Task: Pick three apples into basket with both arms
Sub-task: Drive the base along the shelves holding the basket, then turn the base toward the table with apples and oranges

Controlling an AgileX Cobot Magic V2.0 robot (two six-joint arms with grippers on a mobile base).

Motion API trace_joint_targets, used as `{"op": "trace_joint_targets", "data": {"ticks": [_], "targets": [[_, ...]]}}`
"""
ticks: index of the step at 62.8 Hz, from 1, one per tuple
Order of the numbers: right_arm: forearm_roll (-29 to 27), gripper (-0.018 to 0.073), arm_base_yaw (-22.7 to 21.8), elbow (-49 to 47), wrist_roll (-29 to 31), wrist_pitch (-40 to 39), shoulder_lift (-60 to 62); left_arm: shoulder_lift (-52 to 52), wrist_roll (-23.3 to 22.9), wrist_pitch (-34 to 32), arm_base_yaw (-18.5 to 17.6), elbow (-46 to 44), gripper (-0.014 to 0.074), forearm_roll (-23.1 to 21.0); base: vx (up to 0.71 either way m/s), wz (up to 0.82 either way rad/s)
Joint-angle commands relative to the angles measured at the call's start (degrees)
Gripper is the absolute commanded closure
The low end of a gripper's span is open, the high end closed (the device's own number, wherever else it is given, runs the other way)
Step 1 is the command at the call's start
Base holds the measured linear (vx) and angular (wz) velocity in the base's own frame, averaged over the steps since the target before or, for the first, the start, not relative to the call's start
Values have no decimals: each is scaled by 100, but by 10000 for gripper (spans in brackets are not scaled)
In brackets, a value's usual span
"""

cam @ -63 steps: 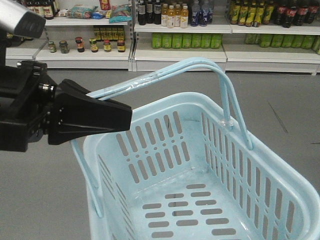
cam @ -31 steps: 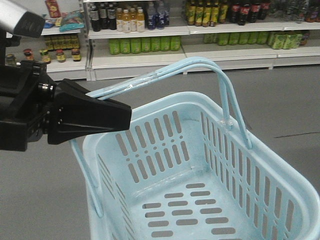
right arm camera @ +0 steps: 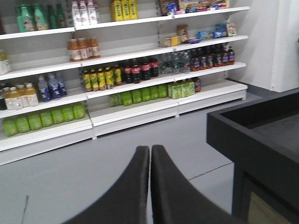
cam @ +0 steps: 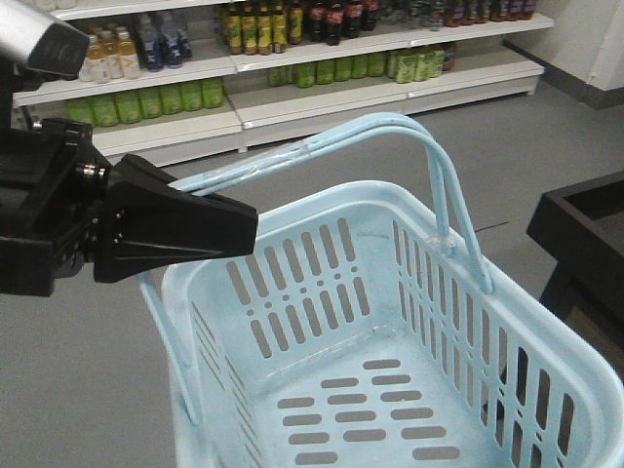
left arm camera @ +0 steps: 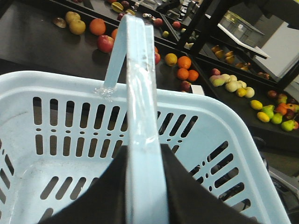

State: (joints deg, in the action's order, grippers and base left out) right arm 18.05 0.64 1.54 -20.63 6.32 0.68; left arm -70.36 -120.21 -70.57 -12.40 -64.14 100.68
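Shelves of bottles [cam: 292, 58] behind the basket [cam: 385, 255] have slid leftward across the front view since a second ago, and a black display stand [cam: 585, 229] has come into sight just right of the basket. Basket and left gripper [cam: 239, 226] sit at the same spot in the frame as before.

That gripper reaches in from the basket's left side and pinches both hoop handles [cam: 390, 125], which are raised and pressed together above the basket's open top. From the left wrist camera, the black fingers [left arm camera: 184, 186] flank the handle strip on either side. The basket's slotted bottom holds no fruit.

Beyond the basket's far rim, a black display table [left arm camera: 32, 42] carries loose fruit. Red apples [left arm camera: 105, 43] lie there, one close to the handle's left edge, a darker one [left arm camera: 186, 86] to the handle's right. Oranges [left arm camera: 97, 26] and yellow fruits [left arm camera: 77, 26] lie among them, and pale and green fruits [left arm camera: 231, 84] sit farther right of the basket. The raised handle cuts straight across this view and hides part of the table, including most of one red fruit behind it.

The right gripper [right arm camera: 150, 154] has its fingers pressed together with nothing between them, pointing toward grey floor and the shelves, with the black stand [right arm camera: 252, 135] to its right.
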Motion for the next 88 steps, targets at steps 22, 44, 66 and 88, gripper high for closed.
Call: {"op": "trace_joint_targets", "data": {"ticks": [22,44,66,88], "targets": [[71,564,-14,83,51,-411,67,149,-12,-773,-25,-137,602,103,13,-52],[71,564,-14,83,51,-411,67,149,-12,-773,-25,-137,602,103,11,-54],[71,564,-14,83,51,-411,67,149,-12,-773,-25,-137,602,103,9,-55],[71,564,-14,83,51,-411,67,149,-12,-773,-25,-137,602,103,5,-52]]}}
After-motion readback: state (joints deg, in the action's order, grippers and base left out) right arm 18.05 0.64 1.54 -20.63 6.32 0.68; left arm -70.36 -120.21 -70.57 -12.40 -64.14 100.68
